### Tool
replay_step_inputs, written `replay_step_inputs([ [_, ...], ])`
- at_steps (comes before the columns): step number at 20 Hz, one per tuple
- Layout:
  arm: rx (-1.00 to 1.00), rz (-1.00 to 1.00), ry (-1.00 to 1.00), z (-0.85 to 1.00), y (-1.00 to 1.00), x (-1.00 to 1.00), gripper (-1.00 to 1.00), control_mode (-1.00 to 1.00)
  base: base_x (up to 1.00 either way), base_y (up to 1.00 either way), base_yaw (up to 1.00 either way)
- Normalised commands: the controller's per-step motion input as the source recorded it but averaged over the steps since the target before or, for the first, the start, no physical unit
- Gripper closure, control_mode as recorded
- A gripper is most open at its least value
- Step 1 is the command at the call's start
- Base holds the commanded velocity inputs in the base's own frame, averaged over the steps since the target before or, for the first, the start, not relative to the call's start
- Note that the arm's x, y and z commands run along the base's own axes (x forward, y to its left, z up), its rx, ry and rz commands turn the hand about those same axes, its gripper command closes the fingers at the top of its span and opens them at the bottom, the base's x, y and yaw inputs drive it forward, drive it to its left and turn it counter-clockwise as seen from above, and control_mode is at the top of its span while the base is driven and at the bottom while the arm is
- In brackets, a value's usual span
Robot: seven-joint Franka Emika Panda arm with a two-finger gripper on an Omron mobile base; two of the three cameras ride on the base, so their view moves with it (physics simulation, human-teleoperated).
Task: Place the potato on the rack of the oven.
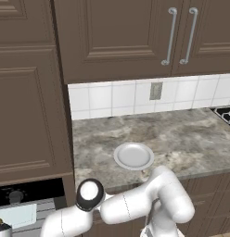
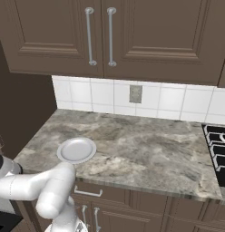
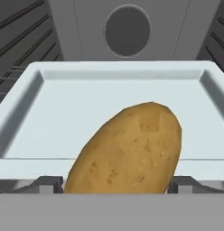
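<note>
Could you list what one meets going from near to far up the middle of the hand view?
Potato held at the gripper → pale tray on the rack → round dark disc on the oven's back wall.

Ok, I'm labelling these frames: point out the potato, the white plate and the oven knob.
potato (image 3: 127,151), hand view, middle of its skin.
white plate (image 1: 133,155), left base view, its centre.
oven knob (image 1: 15,196), left base view, its face.

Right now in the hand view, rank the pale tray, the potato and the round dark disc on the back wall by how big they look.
1. Pale tray, widest.
2. Potato, though it sits nearest the camera, which inflates it.
3. Round dark disc, farthest back, so its true size is unsure.
</note>
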Motion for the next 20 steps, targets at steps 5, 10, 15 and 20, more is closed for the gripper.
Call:
replay_step_inputs([
  [5, -0.01, 0.0, -0.2, 0.32, 0.22, -0.14, 1.0, -1.0, 0.0, 0.0, 0.0],
  [10, -0.01, 0.0, -0.26, 0.18, 0.13, -0.24, 1.0, -1.0, 0.0, 0.0, 0.0],
  [15, 0.0, 0.0, -0.09, 0.19, 0.0, 0.0, 1.0, -1.0, 0.0, 0.0, 0.0],
  [20, 0.0, 0.0, -0.1, 0.05, 0.13, 0.08, 1.0, -1.0, 0.0, 0.0, 0.0],
])
